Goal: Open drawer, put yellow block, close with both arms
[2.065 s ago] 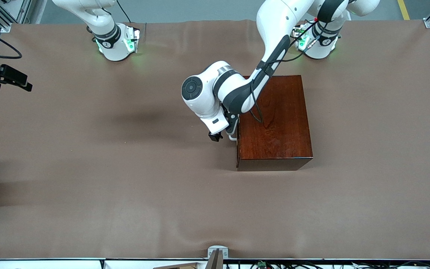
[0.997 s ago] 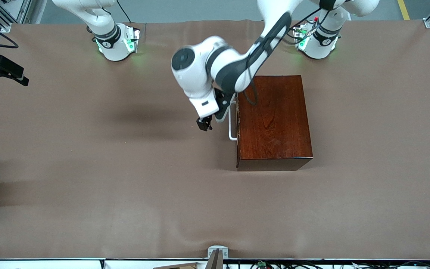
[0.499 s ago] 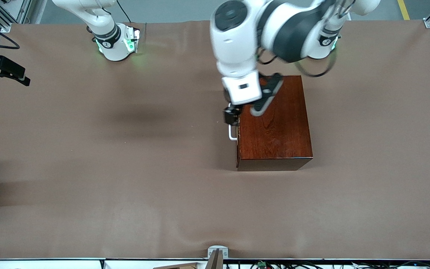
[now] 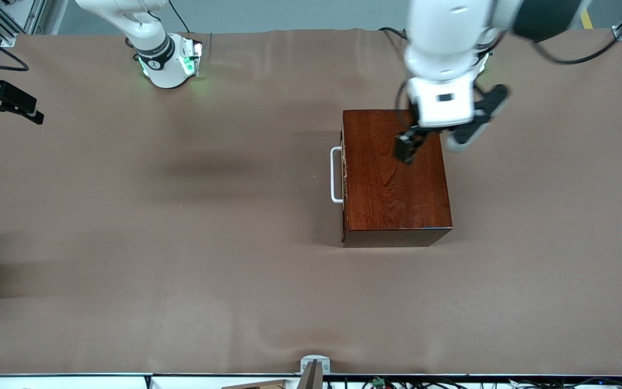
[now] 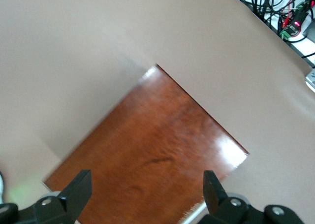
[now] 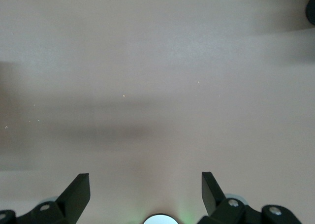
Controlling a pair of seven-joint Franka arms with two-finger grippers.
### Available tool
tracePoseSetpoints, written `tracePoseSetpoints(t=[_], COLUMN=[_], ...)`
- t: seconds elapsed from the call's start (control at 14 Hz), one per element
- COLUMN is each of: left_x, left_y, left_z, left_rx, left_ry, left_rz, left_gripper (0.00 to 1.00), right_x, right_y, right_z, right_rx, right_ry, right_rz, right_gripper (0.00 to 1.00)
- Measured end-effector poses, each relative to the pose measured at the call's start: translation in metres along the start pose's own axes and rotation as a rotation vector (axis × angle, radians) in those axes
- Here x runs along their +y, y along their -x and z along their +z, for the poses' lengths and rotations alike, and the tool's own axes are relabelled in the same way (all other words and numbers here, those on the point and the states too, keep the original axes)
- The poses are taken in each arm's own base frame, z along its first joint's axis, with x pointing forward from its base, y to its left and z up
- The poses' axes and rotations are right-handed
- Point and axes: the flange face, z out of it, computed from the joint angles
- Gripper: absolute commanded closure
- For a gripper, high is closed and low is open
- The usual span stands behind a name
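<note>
The glossy reddish-brown box (image 4: pixel 394 173) stands on the brown table with its drawer (image 4: pixel 344 178) shut. The drawer's white handle (image 4: pixel 336 175) faces the right arm's end. My left gripper (image 4: pixel 407 147) hangs over the box top, near the end toward the robots' bases. In the left wrist view the left gripper (image 5: pixel 145 179) is open and empty above the box (image 5: pixel 157 150). The right arm waits; in its wrist view my right gripper (image 6: pixel 145 182) is open over bare table cloth. The yellow block is out of view.
A black device (image 4: pixel 6 102) juts in at the table's edge at the right arm's end. A metal bracket (image 4: pixel 313 364) and cables sit along the table's near edge. The two arm bases (image 4: pixel 170 62) glow green.
My left gripper has risen from in front of the drawer handle and swung across over the box top toward its own base. The drawer stays shut. The right arm has not moved.
</note>
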Motion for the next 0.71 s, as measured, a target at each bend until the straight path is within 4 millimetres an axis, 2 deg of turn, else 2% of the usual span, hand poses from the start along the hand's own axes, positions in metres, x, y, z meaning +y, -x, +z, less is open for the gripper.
tracePoseSetpoints(t=[0.36,0.71], left_x=[-0.078,-0.164], left_y=[-0.088,-0.195], left_z=[-0.018,-0.012], left_rx=[-0.007,-0.034], left_ry=[-0.010,-0.013], left_rz=[0.196,0.400], left_gripper=[0.00,0.00], right_x=[0.000,0.001], right_y=[0.000,0.000], right_z=[0.000,0.001], right_rx=[-0.001,-0.002], right_ry=[0.000,0.000], right_rz=[0.000,0.001], right_gripper=[0.00,0.00])
